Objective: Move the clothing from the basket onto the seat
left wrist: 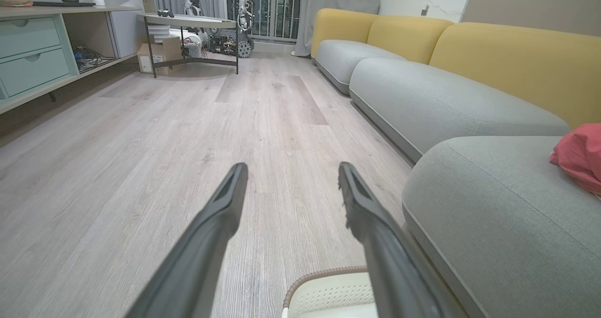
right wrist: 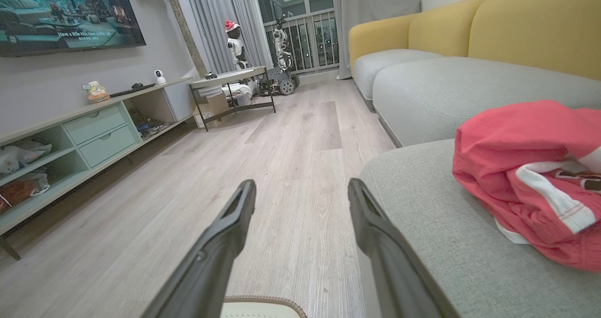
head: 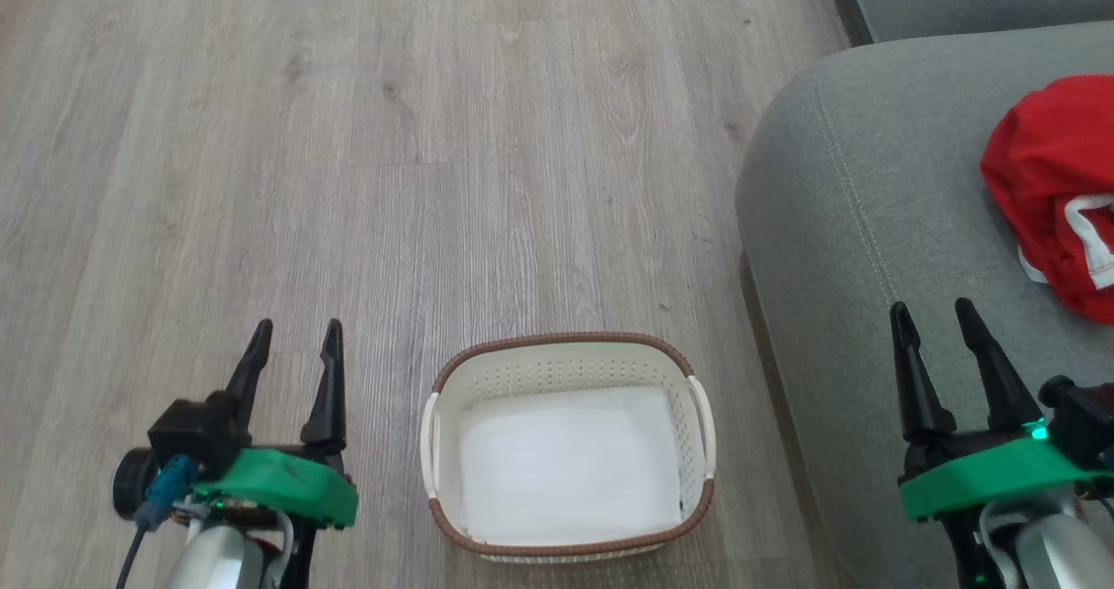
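Note:
The red clothing (head: pixel 1057 189) with white trim lies bunched on the grey-green seat (head: pixel 870 189) at the right; the right wrist view has the clothing (right wrist: pixel 526 177) on the seat (right wrist: pixel 436 224), and the left wrist view catches a corner of the clothing (left wrist: pixel 580 156). The cream basket (head: pixel 567 445) with a brown rim stands on the floor with only its white bottom showing inside. My left gripper (head: pixel 296 328) is open over the floor, left of the basket. My right gripper (head: pixel 933 309) is open above the seat's front, with the clothing to its right.
Pale wood floor (head: pixel 348 137) stretches ahead and left. More grey sofa cushions (left wrist: pixel 422 97) with yellow backs (left wrist: pixel 507 59) run along the right. A low cabinet with drawers (right wrist: pixel 94 135), a small table (right wrist: pixel 230 81) and parked robots (right wrist: pixel 235 45) stand far off.

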